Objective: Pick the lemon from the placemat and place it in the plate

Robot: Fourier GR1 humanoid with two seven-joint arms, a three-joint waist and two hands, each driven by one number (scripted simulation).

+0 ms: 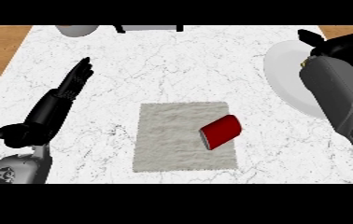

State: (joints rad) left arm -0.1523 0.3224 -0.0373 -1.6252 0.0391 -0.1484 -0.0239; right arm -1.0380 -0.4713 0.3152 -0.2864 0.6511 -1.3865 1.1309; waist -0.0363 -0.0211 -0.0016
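The grey-white placemat (172, 134) lies in the middle of the marble counter. No lemon rests on it. At the right edge sits the white plate (286, 78), partly covered by my right forearm. My right hand (329, 43) hovers over the plate's far side with its fingers curled. A small yellow sliver of the lemon (304, 64) shows just under the hand, and the rest of the fruit is hidden. At the left, my left hand (74, 80) rests open, fingers straight and pointing away, holding nothing.
A red can (221, 131) lies on its side on the placemat's right part. A grey bowl (76, 30) and a white and black object (148, 28) stand at the counter's far edge. Wooden floor shows beyond both far corners.
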